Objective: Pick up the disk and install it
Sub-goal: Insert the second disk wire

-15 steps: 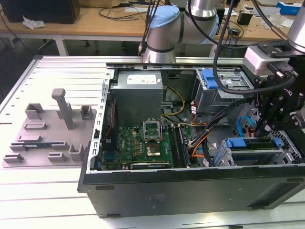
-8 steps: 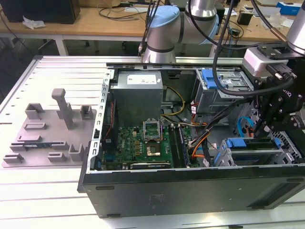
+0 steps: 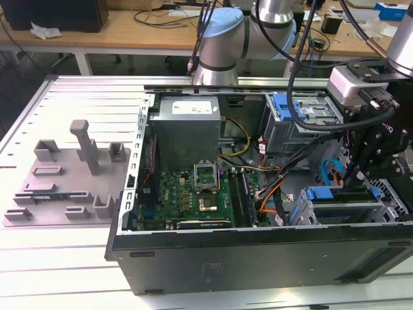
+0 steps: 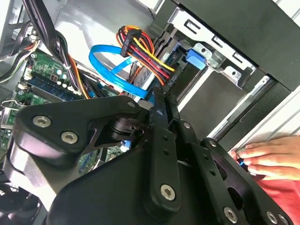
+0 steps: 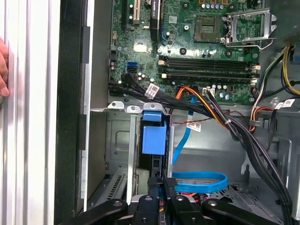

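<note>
We see the black gripper (image 5: pixel 161 185), jaws pinching the blue-framed silver disk (image 5: pixel 154 139), seating it in the grey metal drive cage (image 5: pixel 119 140); installation looks nearly finished.

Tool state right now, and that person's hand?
Tool: closed; it is at the blue-framed silver disk in the metal bay.
Person's hand: lying beside the black computer case.

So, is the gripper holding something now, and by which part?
The gripper is closed on the disk, gripping its rear edge as it stands in the drive cage.
</note>
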`<state>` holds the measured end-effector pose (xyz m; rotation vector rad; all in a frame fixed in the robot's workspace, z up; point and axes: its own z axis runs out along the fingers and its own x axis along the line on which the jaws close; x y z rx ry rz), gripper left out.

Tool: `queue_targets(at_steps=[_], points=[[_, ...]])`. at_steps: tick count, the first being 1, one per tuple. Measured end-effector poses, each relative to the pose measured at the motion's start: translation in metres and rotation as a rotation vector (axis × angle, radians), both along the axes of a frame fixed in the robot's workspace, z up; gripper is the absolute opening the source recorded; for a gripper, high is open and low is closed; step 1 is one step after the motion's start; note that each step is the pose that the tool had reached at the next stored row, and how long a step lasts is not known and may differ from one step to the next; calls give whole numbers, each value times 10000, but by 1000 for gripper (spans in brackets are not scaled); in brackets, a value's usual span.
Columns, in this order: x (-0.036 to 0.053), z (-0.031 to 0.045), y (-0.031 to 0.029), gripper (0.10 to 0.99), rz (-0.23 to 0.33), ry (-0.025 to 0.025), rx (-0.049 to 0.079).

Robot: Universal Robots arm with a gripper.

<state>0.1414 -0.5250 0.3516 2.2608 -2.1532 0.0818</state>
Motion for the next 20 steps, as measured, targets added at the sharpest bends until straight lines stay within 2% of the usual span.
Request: queue_targets(at_steps=[20], points=[[12,-79,0,161,-18,0,-1]])
